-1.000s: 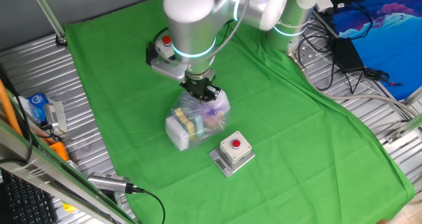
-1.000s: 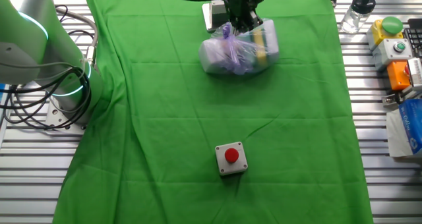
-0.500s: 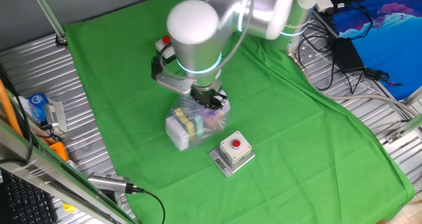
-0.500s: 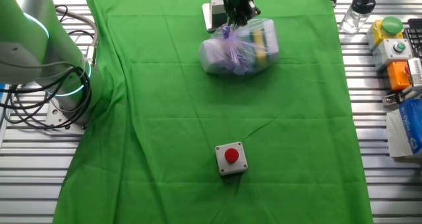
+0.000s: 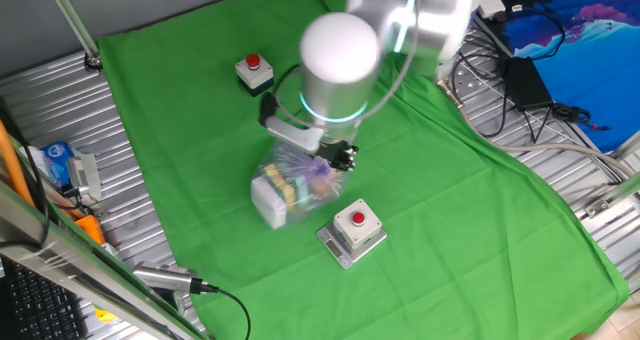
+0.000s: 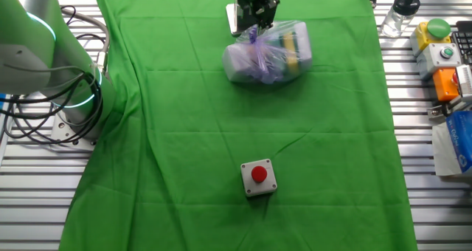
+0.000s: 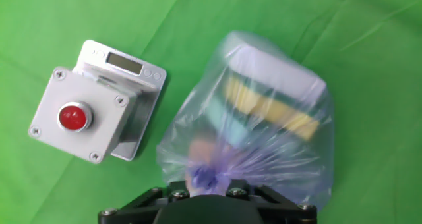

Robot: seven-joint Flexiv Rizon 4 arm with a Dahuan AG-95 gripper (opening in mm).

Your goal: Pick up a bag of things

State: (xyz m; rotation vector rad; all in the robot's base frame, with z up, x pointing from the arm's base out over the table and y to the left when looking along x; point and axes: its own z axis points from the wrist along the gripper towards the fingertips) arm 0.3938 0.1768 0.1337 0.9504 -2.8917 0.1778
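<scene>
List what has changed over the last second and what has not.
The arm has swung toward the right of the one fixed view, uncovering the far button box. The gripper stays at the knotted top of the bag, seemingly clamped on it, though the fingers are not clearly visible. The bag itself has barely shifted on the green cloth; the near button box is unmoved.

Lighting is bright, even and diffuse across all views; shadows stay faint. The arm shows motion blur in one fixed view. In the hand view, the bag of things appears soft and slightly smeared.
</scene>
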